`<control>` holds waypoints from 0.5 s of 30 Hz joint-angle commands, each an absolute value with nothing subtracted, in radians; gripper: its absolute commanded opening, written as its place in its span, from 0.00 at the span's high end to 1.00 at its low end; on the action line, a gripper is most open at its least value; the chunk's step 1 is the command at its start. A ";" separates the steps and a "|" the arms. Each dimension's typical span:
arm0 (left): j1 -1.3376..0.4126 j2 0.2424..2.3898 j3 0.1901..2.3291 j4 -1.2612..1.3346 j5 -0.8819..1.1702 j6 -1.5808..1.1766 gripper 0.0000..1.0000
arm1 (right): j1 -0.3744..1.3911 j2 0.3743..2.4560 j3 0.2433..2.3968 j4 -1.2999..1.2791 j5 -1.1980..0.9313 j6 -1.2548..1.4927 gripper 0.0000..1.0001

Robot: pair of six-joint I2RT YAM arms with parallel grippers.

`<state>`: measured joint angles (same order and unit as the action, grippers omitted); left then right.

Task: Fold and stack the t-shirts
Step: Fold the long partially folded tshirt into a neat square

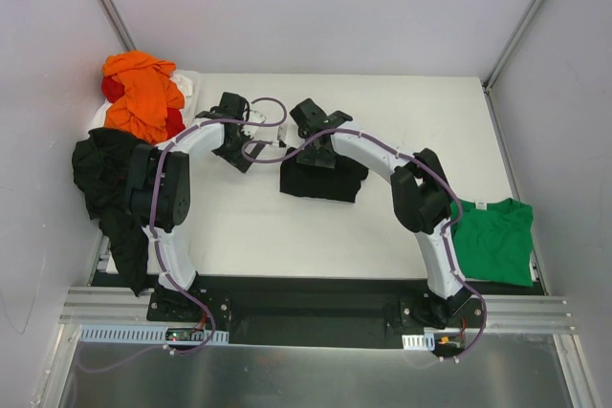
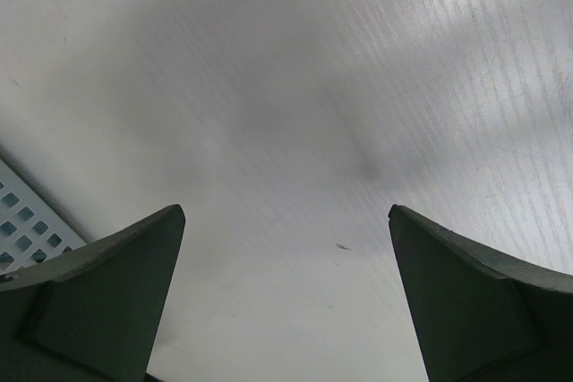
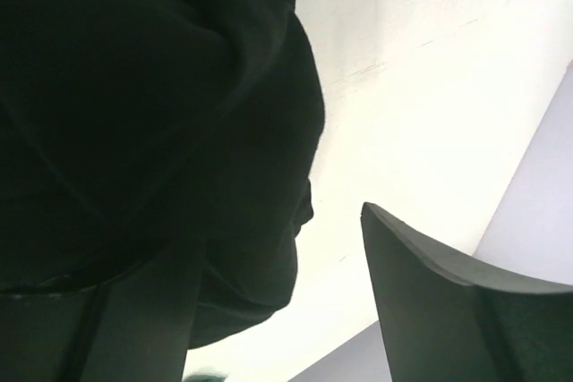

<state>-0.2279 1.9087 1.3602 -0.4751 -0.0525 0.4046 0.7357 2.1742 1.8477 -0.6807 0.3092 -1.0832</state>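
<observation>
A folded black t-shirt [image 1: 322,181] lies mid-table. My right gripper [image 1: 308,118] hovers at its far edge. In the right wrist view the right gripper [image 3: 282,230] is open, and the black cloth [image 3: 152,105] bulges beside the left finger without being pinched. My left gripper [image 1: 230,105] is just left of it. It is open over bare table [image 2: 295,87] with nothing between its fingers [image 2: 116,292]. An orange t-shirt [image 1: 143,97] lies heaped over a red one [image 1: 115,89] at the back left. Another black t-shirt [image 1: 110,183] hangs over the left edge. A green t-shirt [image 1: 493,238] lies flat at the right.
White cloth or a bin [image 1: 188,83] shows under the orange heap. A perforated white panel [image 2: 27,216] shows at the left of the left wrist view. Grey walls close in the table on three sides. A metal rail [image 1: 316,308] carries both arm bases.
</observation>
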 commanded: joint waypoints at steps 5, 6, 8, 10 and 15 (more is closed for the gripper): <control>-0.227 1.871 1.362 -0.477 -0.029 0.413 0.01 | 0.727 2.128 1.924 -0.678 0.360 -1.106 0.26; -0.227 1.870 1.362 -0.477 -0.029 0.410 0.01 | 0.726 2.131 1.928 -0.681 0.367 -1.108 0.26; -0.227 1.870 1.361 -0.477 -0.026 0.410 0.01 | 0.726 2.138 1.947 -0.690 0.382 -1.111 0.26; -0.227 1.868 1.359 -0.477 -0.026 0.408 0.01 | 0.723 2.146 1.951 -0.686 0.390 -1.115 0.26; -0.229 1.862 1.359 -0.476 -0.028 0.408 0.01 | 0.709 2.157 1.965 -0.669 0.408 -1.121 0.26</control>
